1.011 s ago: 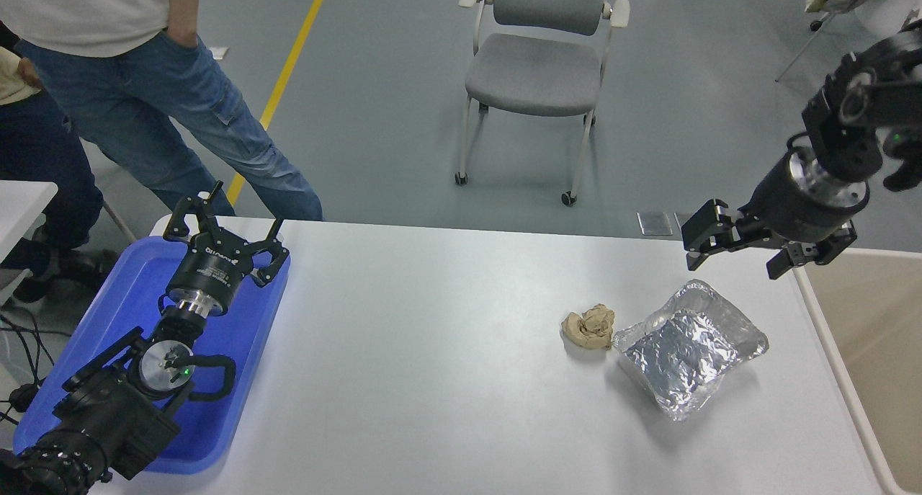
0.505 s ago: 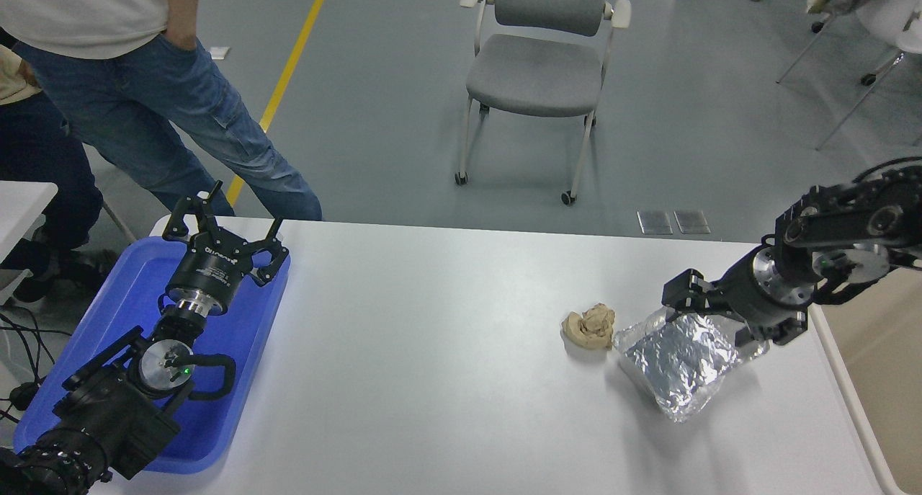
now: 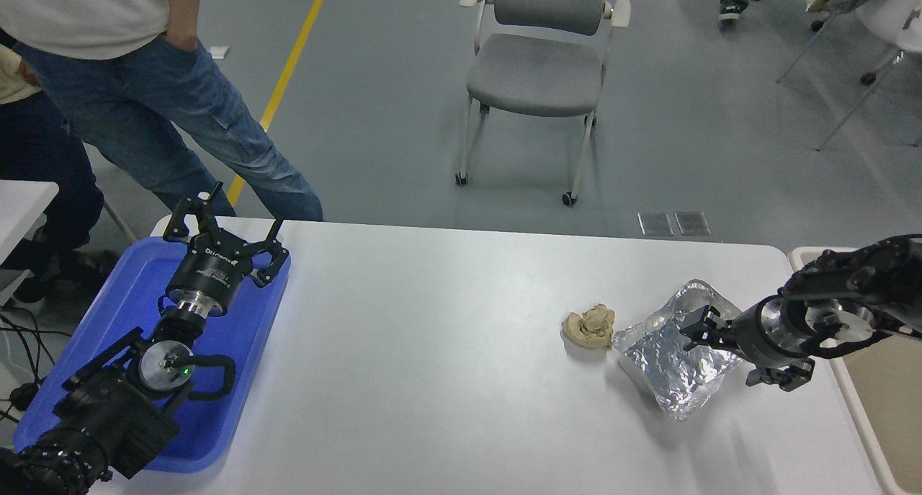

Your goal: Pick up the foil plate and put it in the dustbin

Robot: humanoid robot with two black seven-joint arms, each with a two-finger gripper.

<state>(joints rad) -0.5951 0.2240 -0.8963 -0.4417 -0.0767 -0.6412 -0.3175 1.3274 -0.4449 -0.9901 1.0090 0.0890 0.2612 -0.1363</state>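
The left arm lies stretched forward at the lower left, its tool (image 3: 222, 225) spread wide with fingers pointing away. The right arm reaches in low from the right edge, its tool (image 3: 727, 354) aimed almost straight down, fingers parted.

Grey floor (image 3: 403, 120); grey chair (image 3: 539, 70)

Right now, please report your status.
Right gripper open at foil plate right rim. Left gripper open over blue tray. Paper wad touching plate's left corner.
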